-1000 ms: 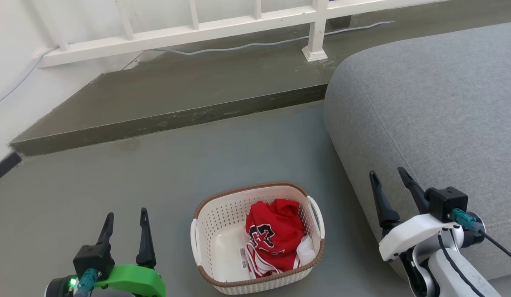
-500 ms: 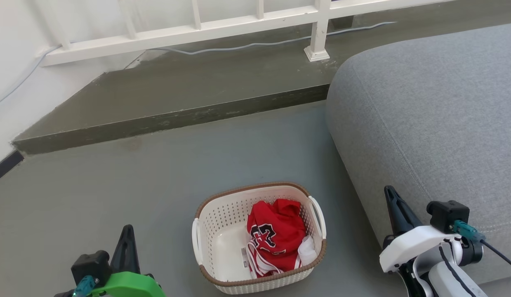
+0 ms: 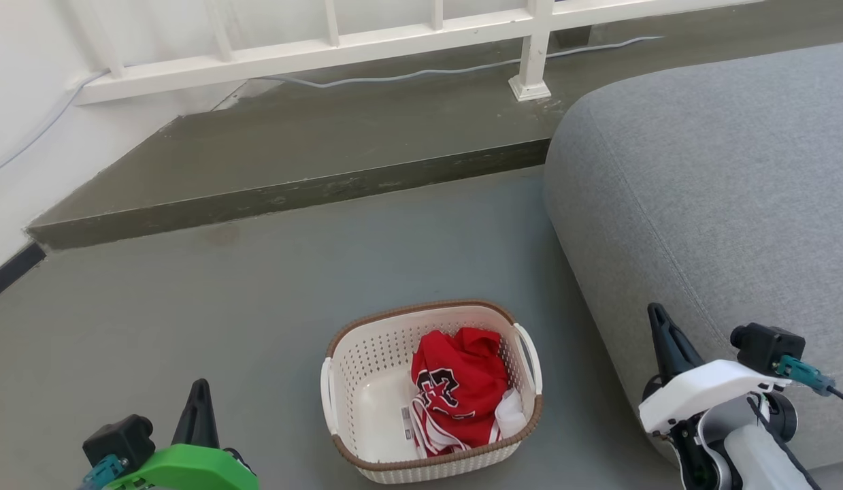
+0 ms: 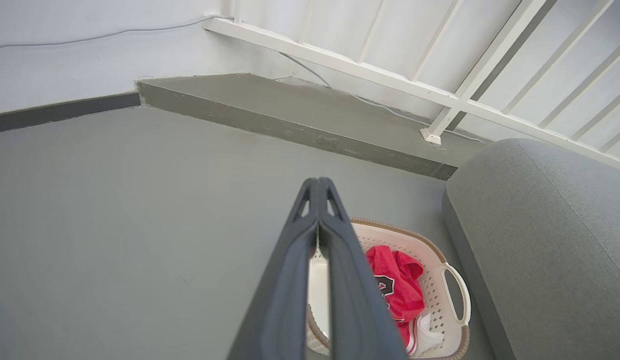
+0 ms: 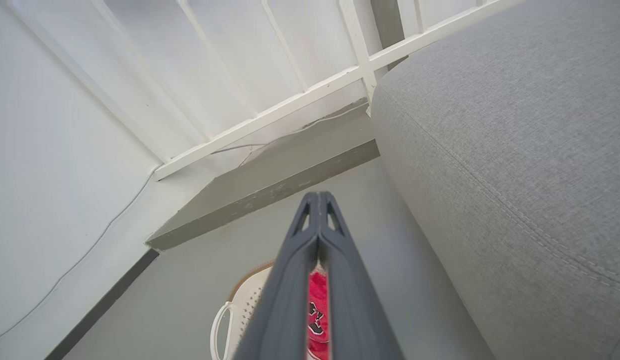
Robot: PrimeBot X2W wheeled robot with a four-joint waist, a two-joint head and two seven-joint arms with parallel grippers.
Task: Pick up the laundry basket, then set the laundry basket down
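Now the laundry basket point(image 3: 367, 361) is sitting on the floor point(image 3: 258, 306) beside the sofa point(image 3: 700, 170), and the left gripper point(image 3: 200, 408) and right gripper point(image 3: 663, 333), fingers pressed together, are likely risking missing its handles point(image 3: 531, 350).

Left wrist view: left tool point(image 4: 318, 182) covers left part of laundry basket point(image 4: 432, 285); basket near end cut by bottom edge. Right wrist view: right tool point(image 5: 318, 196) hides right part of basket; its lower part cut by bottom edge. Head view: red garment point(image 3: 462, 388) hides basket floor under it; white label point(image 3: 409, 416) too small to read; sofa point(image 3: 700, 190) cut by right edge.
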